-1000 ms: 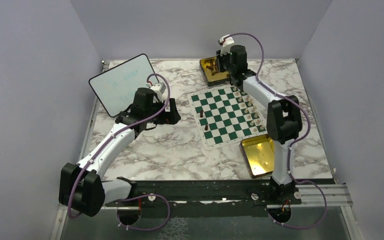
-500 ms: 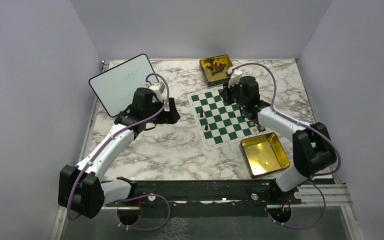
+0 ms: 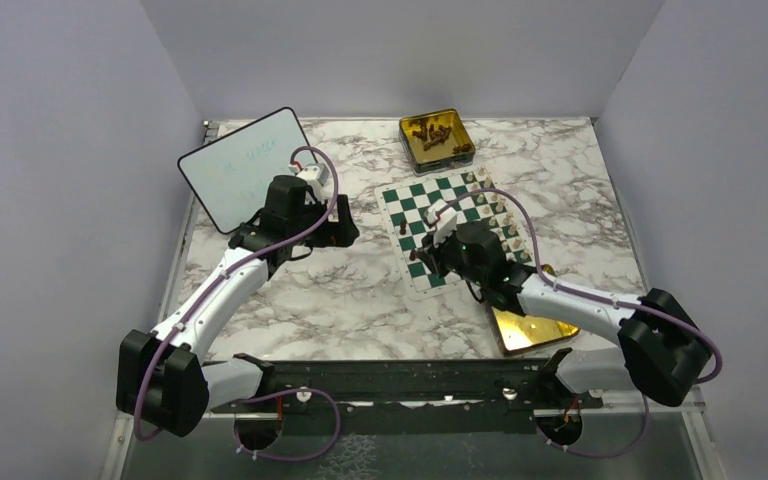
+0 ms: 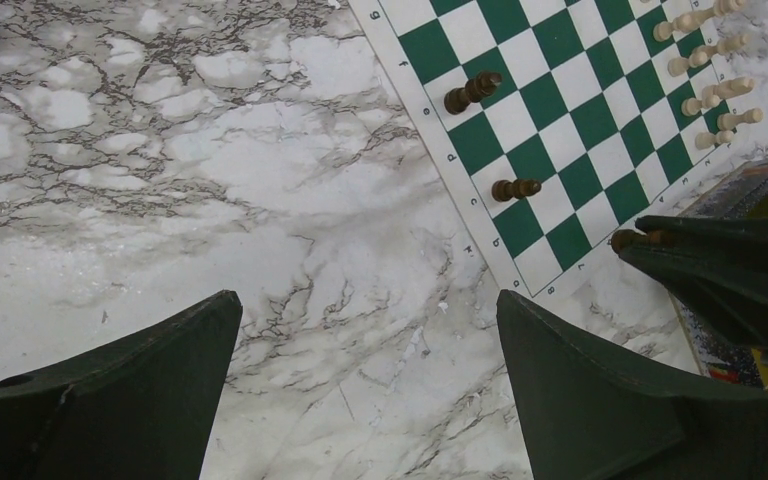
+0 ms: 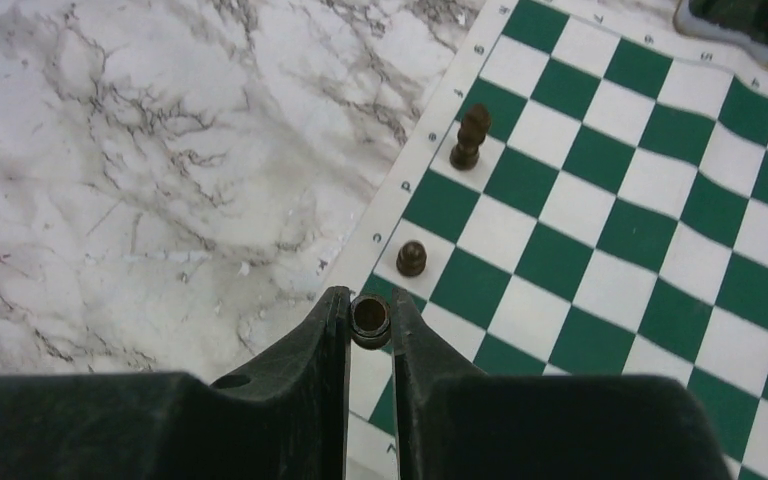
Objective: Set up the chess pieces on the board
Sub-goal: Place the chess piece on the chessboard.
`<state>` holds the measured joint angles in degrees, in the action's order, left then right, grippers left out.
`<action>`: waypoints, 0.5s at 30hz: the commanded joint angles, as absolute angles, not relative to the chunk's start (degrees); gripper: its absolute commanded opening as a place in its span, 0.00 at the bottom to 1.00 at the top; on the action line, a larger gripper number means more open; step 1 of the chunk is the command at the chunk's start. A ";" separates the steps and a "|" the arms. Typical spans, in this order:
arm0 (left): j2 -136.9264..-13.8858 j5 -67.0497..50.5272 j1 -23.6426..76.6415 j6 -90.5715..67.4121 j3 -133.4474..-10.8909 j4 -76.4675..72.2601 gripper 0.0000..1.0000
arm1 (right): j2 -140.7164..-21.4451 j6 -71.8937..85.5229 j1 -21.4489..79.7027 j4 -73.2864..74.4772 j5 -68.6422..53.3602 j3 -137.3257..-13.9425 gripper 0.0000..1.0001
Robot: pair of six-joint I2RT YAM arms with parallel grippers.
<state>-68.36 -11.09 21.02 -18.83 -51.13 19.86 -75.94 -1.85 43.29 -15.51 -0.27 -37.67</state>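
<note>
The green and white board [image 3: 430,215] lies right of the table's middle. My right gripper [image 5: 370,318] is shut on a dark brown chess piece [image 5: 371,314], seen base-on, just above the board's near left edge. Two dark pieces [image 5: 470,135] [image 5: 411,258] stand on that edge's squares. Cream pieces [image 4: 710,75] line the opposite edge. My left gripper [image 4: 368,300] hangs open over bare marble left of the board, with nothing between its fingers. In the left wrist view the right gripper [image 4: 650,240] shows at the right with the dark piece at its tips.
A gold tin [image 3: 436,138] holding dark pieces sits beyond the board. A second gold tin [image 3: 520,328] lies near the front right, partly under the right arm. A white whiteboard [image 3: 240,165] leans at the far left.
The right arm has swung from the far gold tin across the board to its near left edge, carrying the dark piece. The left arm has not moved.
</note>
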 commanded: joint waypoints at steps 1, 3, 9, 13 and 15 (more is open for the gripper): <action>-66.88 -8.12 21.01 -18.28 -50.90 20.39 0.99 | -72.29 2.67 46.08 -20.86 4.88 -31.13 0.10; -66.88 -7.65 20.99 -18.28 -50.80 20.43 0.99 | -71.59 3.10 48.35 -22.73 6.42 -28.60 0.10; -67.19 -6.35 21.01 -18.19 -50.71 20.57 0.99 | -71.83 3.25 51.29 -27.61 9.22 -23.85 0.11; -67.23 -5.54 20.96 -18.19 -50.80 20.62 0.99 | -73.62 3.35 51.33 -31.43 9.88 -22.46 0.12; -67.32 -5.52 20.99 -18.20 -50.80 20.59 0.99 | -74.72 3.58 51.28 -33.06 9.85 -22.03 0.12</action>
